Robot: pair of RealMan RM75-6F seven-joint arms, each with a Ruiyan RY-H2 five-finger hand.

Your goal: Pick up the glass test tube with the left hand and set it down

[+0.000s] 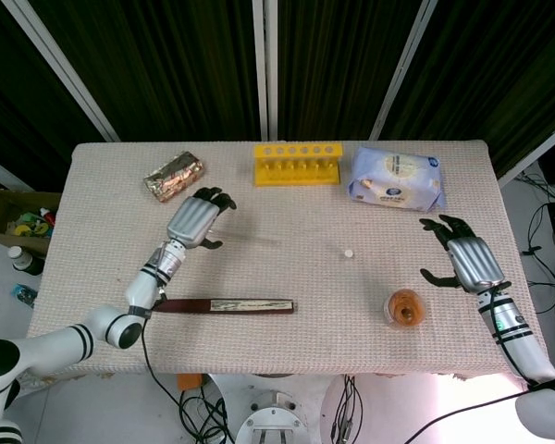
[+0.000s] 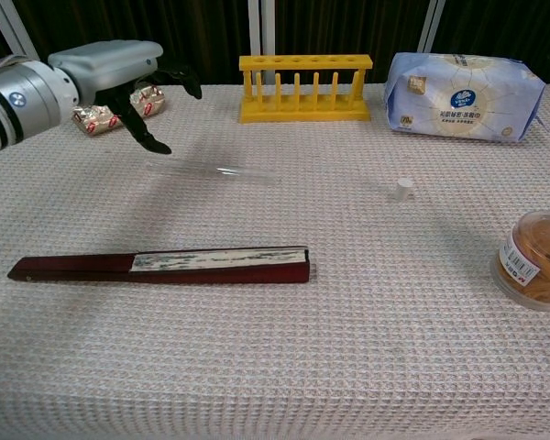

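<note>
Left hand (image 2: 119, 73) spread empty above test tube (image 2: 211, 170), barely discernible overhead.

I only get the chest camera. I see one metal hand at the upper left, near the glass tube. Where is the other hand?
Observer: The right hand shows only in the head view. It hangs at the table's right side, just past the round tub.
Operator: Is it holding anything?
Observer: No, its fingers are spread and hold nothing.
Operator: And where does the left hand's arm come from?
Observer: From the near left corner. Seen from above, its forearm crosses the dark end of the folded fan, and the left hand sits over the left end of the glass tube. Its fingers are apart, and I cannot tell whether they touch the tube.
</note>
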